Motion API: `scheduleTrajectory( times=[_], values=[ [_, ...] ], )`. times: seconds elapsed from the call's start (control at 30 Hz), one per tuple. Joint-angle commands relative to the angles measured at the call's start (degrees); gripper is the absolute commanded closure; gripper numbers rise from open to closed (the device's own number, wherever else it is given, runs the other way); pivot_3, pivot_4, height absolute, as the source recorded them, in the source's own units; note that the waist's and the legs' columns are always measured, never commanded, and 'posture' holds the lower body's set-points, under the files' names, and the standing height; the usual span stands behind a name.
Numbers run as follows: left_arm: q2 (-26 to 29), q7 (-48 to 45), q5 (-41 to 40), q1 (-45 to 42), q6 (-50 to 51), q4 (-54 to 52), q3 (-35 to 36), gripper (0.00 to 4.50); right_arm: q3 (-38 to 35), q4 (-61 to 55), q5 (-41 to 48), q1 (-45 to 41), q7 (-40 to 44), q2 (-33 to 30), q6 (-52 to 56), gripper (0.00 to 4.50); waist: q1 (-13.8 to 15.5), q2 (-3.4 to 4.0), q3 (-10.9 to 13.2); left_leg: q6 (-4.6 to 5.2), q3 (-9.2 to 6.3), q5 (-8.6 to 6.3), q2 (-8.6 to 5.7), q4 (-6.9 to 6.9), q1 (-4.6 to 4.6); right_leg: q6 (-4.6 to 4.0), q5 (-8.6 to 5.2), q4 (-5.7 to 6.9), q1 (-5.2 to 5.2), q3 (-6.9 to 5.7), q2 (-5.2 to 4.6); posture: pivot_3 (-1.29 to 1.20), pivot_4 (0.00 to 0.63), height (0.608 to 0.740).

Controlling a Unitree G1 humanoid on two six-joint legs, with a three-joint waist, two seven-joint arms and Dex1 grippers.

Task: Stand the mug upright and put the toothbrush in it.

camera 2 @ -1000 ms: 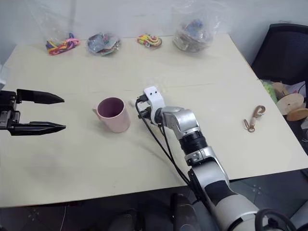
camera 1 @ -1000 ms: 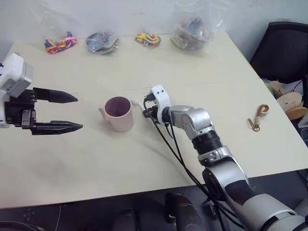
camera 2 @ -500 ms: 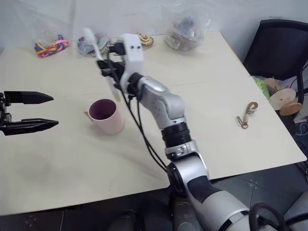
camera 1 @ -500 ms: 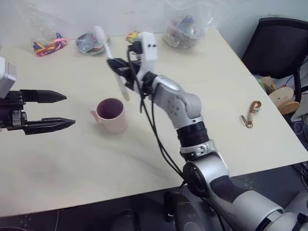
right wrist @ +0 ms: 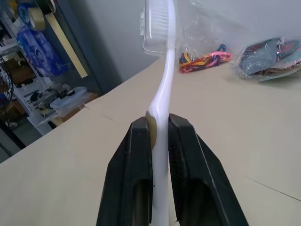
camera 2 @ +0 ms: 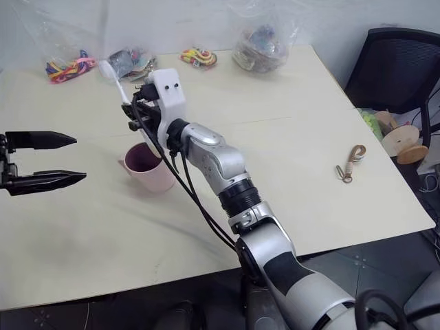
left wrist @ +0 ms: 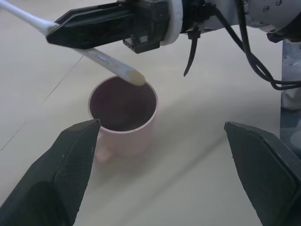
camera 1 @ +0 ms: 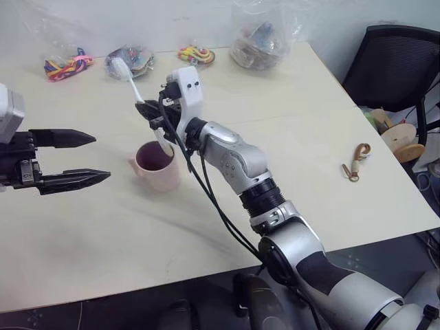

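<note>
Left of frame centre, the glossy pale pink mug (camera 1: 157, 166) is standing upright. The right gripper (camera 1: 152, 113) is pinching the slim white toothbrush (camera 1: 135, 88), tail dipping at the rim. The left gripper (camera 1: 93, 157) is gaping empty.

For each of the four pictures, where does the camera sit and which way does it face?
Left and right eye: on the head, looking down over the table at both arms.
Left wrist: between open fingers, facing the mug.
Right wrist: along the right end effector shut on the toothbrush.
Shared: the toothbrush shows in all four.
</note>
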Motion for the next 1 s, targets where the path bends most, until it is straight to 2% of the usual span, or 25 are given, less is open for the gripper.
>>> scheduleTrajectory(
  times=[0.03, 0.23, 0.3, 0.4, 0.57, 0.67, 0.87, 0.93, 1.0],
  values=[
    [-0.05, 0.37, -0.79, -0.06, -0.03, -0.81, 2.19, 0.00, 0.30, 0.50, 0.87, 0.76, 0.59, 8.30, -3.03, 3.07, 0.02, 0.00, 0.00, 0.00, -0.01, 0.00, 0.00, 0.00, 0.00, 0.00, 0.00, 0.01, 0.00, 0.00, 0.00, 0.00, 0.150, 0.740],
    [-0.37, 0.98, -1.47, -0.34, 0.15, -1.03, 1.92, 0.00, -0.08, -2.18, 2.05, 1.67, 0.90, 6.39, -2.97, 1.04, 0.10, -0.01, 0.00, 0.00, -0.01, 0.00, -0.01, 0.01, 0.00, 0.00, 0.00, 0.02, 0.01, 0.03, -0.03, 0.00, 0.150, 0.740],
    [-0.84, 1.23, -1.86, -0.36, 0.14, -1.16, 1.91, 0.00, 1.29, -8.64, 2.31, 4.23, 2.99, 2.08, 0.10, 0.39, 0.10, 0.00, 0.00, 0.00, -0.02, 0.00, 0.00, 0.01, 0.00, 0.00, 0.00, 0.03, 0.00, 0.03, -0.02, 0.00, 0.150, 0.740],
    [-1.78, 1.85, -2.27, 0.06, 0.09, -1.65, 2.23, 0.00, 2.35, -19.73, 3.73, 8.00, 7.40, -5.79, 6.61, 0.39, 0.47, -0.03, -0.02, 0.00, -0.12, 0.00, 0.00, 0.01, 0.01, 0.00, 0.00, 0.07, 0.02, 0.02, -0.03, 0.00, 0.150, 0.740],
    [-3.22, 3.05, -2.23, -0.06, -0.91, -1.41, 2.14, 0.00, -0.89, -33.52, 9.02, 10.98, 17.91, -23.79, 17.78, 0.39, 2.52, -0.05, -0.02, 0.07, -0.11, -0.04, -0.09, 0.19, -0.13, 0.02, 0.01, -0.01, 0.03, 0.06, -0.17, 0.00, 0.150, 0.740],
    [-2.85, 2.31, -1.70, 0.50, -1.58, -0.84, 2.49, 0.00, -3.70, -38.93, 14.71, 13.15, 28.86, -38.48, 25.59, 0.39, 3.58, -0.05, -0.02, 0.07, -0.05, -0.04, 0.00, 0.20, -0.10, 0.03, 0.02, -0.09, 0.02, 0.08, -0.10, 0.00, 0.150, 0.740],
    [-0.22, -2.68, 1.33, 5.46, -2.67, 1.54, 7.47, 0.00, -4.52, -44.36, 17.68, 20.08, 48.29, -60.85, 26.90, 0.39, 4.44, -0.07, -0.01, 0.07, 0.25, -0.04, 0.05, 0.17, 0.00, 0.03, 0.02, -0.10, 0.02, 0.18, -0.06, 0.00, 0.150, 0.740],
    [0.26, -3.93, 2.47, 7.05, -3.15, 2.22, 9.08, 0.00, -4.55, -44.58, 17.10, 21.67, 51.26, -64.38, 25.46, 0.39, 4.88, -0.07, -0.01, 0.07, 0.34, -0.04, 0.05, 0.14, 0.03, 0.03, 0.02, -0.12, 0.01, 0.19, -0.04, 0.00, 0.150, 0.740],
    [0.26, -5.01, 3.12, 8.32, -3.83, 2.36, 9.80, 0.00, -4.78, -43.77, 16.53, 21.65, 49.87, -64.26, 24.82, 0.39, 4.95, -0.07, -0.01, 0.07, 0.40, -0.04, 0.05, 0.15, 0.07, 0.04, 0.02, -0.10, 0.02, 0.23, -0.05, 0.00, 0.150, 0.740]
  ],
)
